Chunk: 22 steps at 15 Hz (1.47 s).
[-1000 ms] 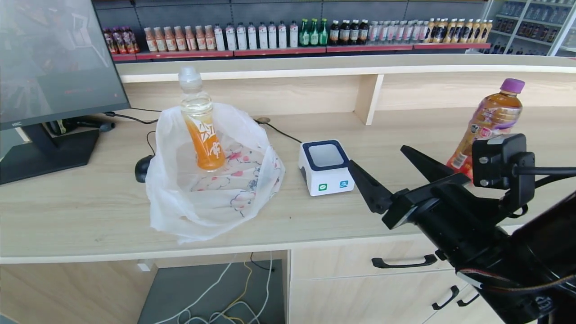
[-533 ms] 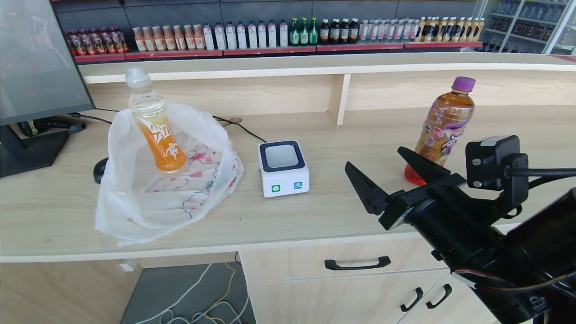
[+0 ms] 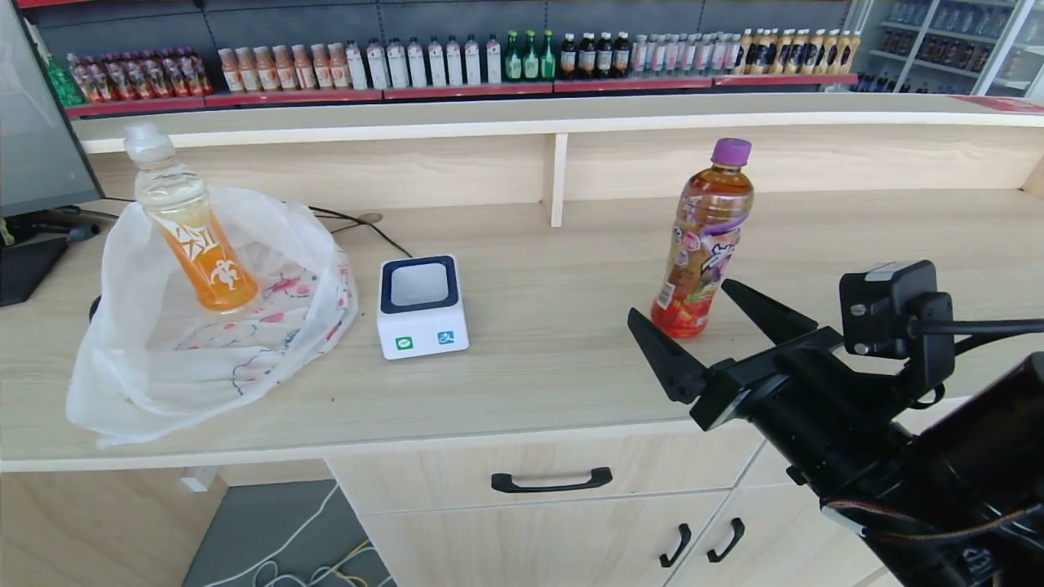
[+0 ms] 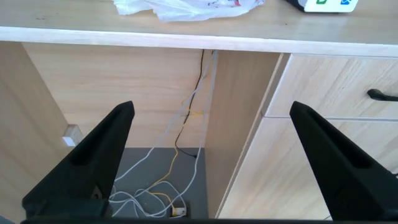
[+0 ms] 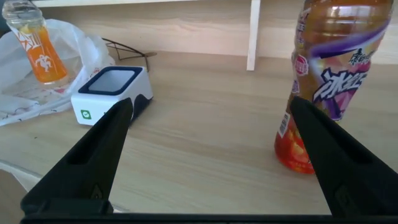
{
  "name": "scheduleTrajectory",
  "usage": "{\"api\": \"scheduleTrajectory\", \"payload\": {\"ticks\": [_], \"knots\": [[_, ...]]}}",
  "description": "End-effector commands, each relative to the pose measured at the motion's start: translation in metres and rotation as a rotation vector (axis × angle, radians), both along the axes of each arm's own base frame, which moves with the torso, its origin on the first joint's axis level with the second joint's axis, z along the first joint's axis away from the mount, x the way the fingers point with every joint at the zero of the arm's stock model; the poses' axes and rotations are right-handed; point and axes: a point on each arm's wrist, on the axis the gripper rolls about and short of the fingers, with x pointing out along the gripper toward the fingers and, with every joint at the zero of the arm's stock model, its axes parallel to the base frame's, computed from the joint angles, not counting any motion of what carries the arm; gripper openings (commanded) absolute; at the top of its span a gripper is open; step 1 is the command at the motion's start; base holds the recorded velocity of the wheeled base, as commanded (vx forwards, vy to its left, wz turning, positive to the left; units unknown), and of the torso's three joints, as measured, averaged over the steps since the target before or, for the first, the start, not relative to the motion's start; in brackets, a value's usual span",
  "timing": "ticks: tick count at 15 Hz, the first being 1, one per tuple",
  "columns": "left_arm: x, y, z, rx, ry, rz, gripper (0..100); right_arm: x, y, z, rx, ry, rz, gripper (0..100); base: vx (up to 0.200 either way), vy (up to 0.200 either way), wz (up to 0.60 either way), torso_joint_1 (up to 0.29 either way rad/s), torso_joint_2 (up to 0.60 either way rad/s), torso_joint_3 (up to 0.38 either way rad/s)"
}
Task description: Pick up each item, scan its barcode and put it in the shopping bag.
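Camera pans right of the scanner [image 3: 422,306], so I now have my wide-open right gripper [image 3: 679,299] lined up on the bottle [image 3: 705,220] standing there, next for scanning.

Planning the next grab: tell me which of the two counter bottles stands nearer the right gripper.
The purple-capped bottle, on the counter just beyond the right gripper; the white-capped bottle stands in the shopping bag.

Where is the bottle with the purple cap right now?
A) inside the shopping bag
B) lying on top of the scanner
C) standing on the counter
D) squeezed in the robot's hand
C: the purple-capped bottle stands upright on the counter, while the shopping bag holds a different, orange drink bottle.
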Motion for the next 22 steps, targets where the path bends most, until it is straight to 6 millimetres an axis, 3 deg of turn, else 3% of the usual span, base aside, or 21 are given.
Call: {"api": "scheduleTrajectory", "payload": {"ticks": [1, 4, 13, 16, 22], "knots": [[0.000, 0.000, 0.000, 0.000, -0.002, 0.001, 100, -0.003, -0.002, -0.001, -0.001, 0.005, 0.000, 100, 0.000, -0.200, 0.00, 0.002, 0.00, 0.007], [0.000, 0.000, 0.000, 0.002, -0.001, 0.001, 100, -0.004, -0.004, -0.002, -0.005, 0.010, 0.000, 100, 0.000, -0.200, 0.00, 0.002, 0.00, 0.004], [0.000, 0.000, 0.000, 0.005, -0.001, 0.001, 100, 0.004, 0.002, -0.008, -0.018, 0.025, -0.020, 100, 0.000, 0.000, 0.00, 0.000, 0.00, 0.000], [0.000, 0.000, 0.000, 0.005, -0.001, 0.001, 100, 0.024, 0.015, 0.003, 0.025, -0.018, -0.048, 100, 0.000, 0.000, 0.00, 0.000, 0.00, 0.000], [0.000, 0.000, 0.000, 0.003, -0.001, 0.001, 100, 0.060, 0.018, 0.022, -0.017, 0.032, -0.111, 100, 0.000, 0.000, 0.00, 0.000, 0.00, 0.000]]}}
